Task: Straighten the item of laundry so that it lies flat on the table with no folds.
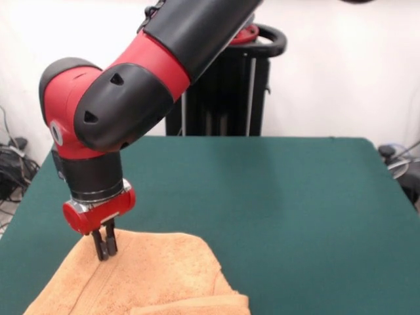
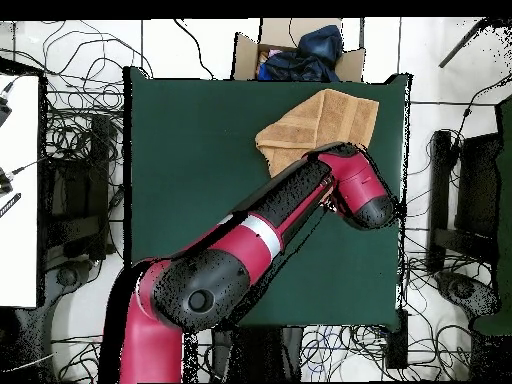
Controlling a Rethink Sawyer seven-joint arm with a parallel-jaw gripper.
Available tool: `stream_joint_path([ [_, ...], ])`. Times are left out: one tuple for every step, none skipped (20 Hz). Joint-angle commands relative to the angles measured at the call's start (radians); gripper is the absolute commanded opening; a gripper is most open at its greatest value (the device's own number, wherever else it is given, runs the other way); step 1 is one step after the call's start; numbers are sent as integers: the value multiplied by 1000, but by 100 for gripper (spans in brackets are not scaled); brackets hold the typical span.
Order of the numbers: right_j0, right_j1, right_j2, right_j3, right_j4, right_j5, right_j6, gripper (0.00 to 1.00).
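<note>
One towel [image 1: 151,282] | folded, long axis diagonal at table [image 1: 275,197] corner | claw [image 1: 104,248] pinched together on towel edge

Towel [image 1: 151,279] lies at table [image 1: 282,197] corner, claw [image 1: 104,247] on it

Green table [image 1: 295,197], rumpled towel [image 1: 157,275]

One camera faces the table [image 1: 275,197] across it; another looks straight down.
</note>
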Motion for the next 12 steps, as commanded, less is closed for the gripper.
stream_joint_path([
  [-14,41,1,-45,-118,-140,183,0],
  [-13,50,5,-48,-117,-127,182,0],
  [-11,54,11,-51,-115,-118,185,0],
  [-10,62,18,-54,-115,-106,191,0],
  [-8,67,24,-57,-115,-98,197,0],
  [-6,76,32,-64,-113,-83,207,0],
  [-4,81,40,-68,-112,-73,211,0],
  [-3,89,51,-75,-106,-59,218,0],
  [-3,93,59,-79,-102,-51,219,0],
  [-4,99,70,-87,-94,-43,226,0],
  [-6,102,78,-94,-87,-37,228,0],
  [-8,106,85,-101,-80,-31,230,0],
])
